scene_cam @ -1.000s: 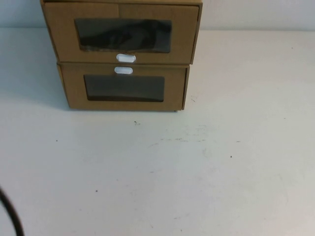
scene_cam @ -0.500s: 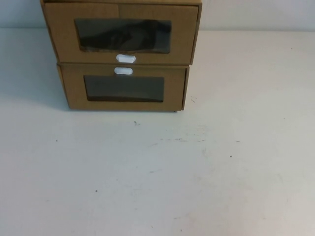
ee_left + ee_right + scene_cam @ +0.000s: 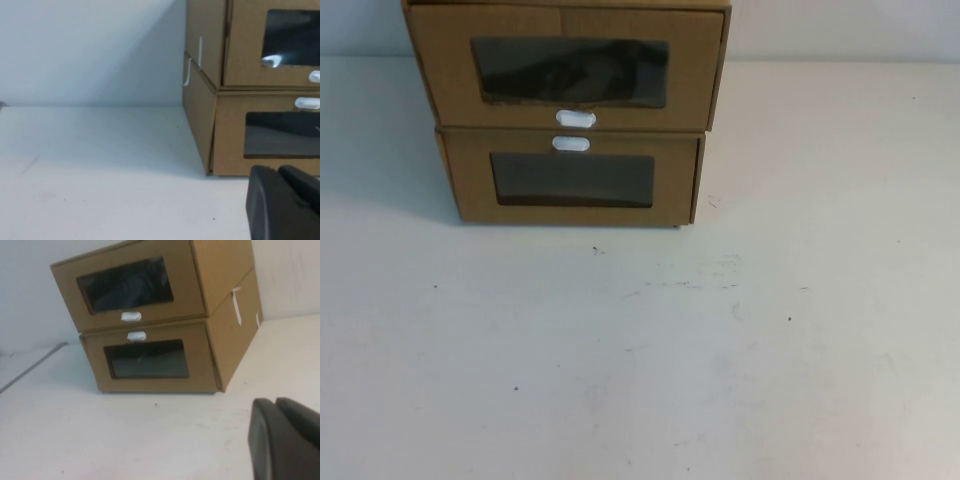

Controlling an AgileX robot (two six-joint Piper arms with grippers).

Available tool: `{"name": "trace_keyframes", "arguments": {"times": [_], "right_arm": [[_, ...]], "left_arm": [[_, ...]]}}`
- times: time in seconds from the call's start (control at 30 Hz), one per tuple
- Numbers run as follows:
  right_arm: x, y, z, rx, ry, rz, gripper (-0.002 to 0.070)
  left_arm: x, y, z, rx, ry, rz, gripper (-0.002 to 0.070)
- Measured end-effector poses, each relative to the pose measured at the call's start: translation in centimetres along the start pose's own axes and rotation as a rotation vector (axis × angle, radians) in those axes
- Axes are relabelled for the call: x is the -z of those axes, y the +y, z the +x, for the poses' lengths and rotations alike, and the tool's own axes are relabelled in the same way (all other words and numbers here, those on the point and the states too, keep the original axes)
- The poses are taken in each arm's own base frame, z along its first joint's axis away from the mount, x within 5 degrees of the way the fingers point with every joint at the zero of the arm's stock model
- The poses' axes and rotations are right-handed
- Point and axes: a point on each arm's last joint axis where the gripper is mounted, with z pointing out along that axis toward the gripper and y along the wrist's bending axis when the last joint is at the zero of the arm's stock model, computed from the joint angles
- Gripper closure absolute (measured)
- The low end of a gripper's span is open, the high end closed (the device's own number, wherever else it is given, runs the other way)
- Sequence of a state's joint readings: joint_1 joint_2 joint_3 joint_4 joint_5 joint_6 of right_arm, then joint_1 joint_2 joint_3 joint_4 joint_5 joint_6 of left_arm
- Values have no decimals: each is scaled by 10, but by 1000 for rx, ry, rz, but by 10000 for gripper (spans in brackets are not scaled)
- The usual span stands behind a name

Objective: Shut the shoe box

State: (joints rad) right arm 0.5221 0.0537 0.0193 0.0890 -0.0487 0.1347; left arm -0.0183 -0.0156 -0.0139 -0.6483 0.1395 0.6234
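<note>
1. White table (image 3: 720,350): bare foreground.
2. Brown cardboard shoe box (image 3: 570,70), tab below window, upper left of frame, stacked on like lower box (image 3: 570,185); front looks flush, so closing appears done.
3. Left gripper (image 3: 287,200), right gripper (image 3: 285,440): away from boxes, fingers' opening cannot tell.

You see the brown shoe box (image 3: 570,65) at twelve o'clock, stacked upper, dark window above its white tab (image 3: 575,119), front flush.

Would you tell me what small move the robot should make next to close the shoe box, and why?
Probably none: the shoe box atop the lower box looks shut already, its front about flush. The left gripper and right gripper both hang back from the boxes, touching nothing.
</note>
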Motion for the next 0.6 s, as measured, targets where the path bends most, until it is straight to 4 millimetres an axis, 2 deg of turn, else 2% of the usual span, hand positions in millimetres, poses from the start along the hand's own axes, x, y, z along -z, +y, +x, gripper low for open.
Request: {"name": "trace_keyframes", "arguments": {"times": [0.1, 0.6], "right_arm": [[0, -1, 6, 2, 43, 6, 687], [0, -2, 11, 18, 100, 14, 687]], "left_arm": [[-2, 2, 9, 22, 8, -20, 680], [-2, -2, 16, 77, 68, 22, 680]]}}
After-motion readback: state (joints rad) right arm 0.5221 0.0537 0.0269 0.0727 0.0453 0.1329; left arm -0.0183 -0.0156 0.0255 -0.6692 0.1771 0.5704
